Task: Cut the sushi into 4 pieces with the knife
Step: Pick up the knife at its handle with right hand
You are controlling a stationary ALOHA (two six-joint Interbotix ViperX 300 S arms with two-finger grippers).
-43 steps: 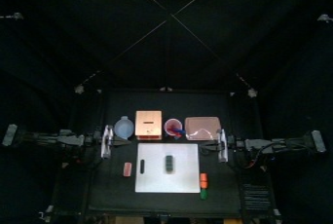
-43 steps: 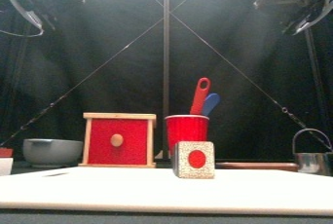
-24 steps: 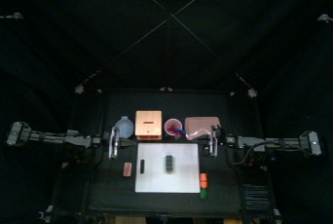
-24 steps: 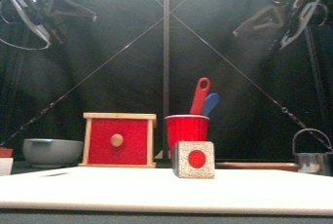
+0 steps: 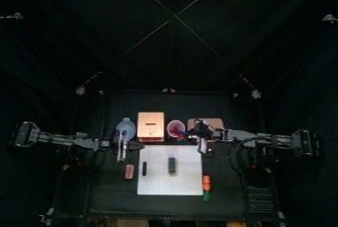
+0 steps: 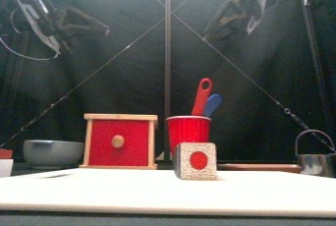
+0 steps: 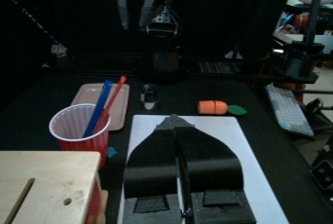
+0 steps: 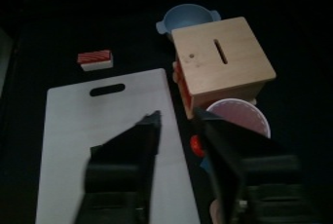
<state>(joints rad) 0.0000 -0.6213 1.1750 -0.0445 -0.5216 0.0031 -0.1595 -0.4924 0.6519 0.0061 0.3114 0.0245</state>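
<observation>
The sushi roll (image 5: pixel 173 164) lies on the board (image 5: pixel 156 175), left end effector (image 7: pixel 177 123) pressed together, right end effector (image 8: pixel 181 124) spread.

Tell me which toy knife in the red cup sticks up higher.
The red toy knife: its handle rises above the blue toy knife beside it in the round red cup.

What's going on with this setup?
Two robot arms hang above a small table, and neither holds anything. The left gripper has its jaws shut, and the right gripper has its jaws open. The toy sushi roll lies on the white cutting board and looks uncut. The toy knives stand in the red cup behind it. The cutting has not yet begun.
</observation>
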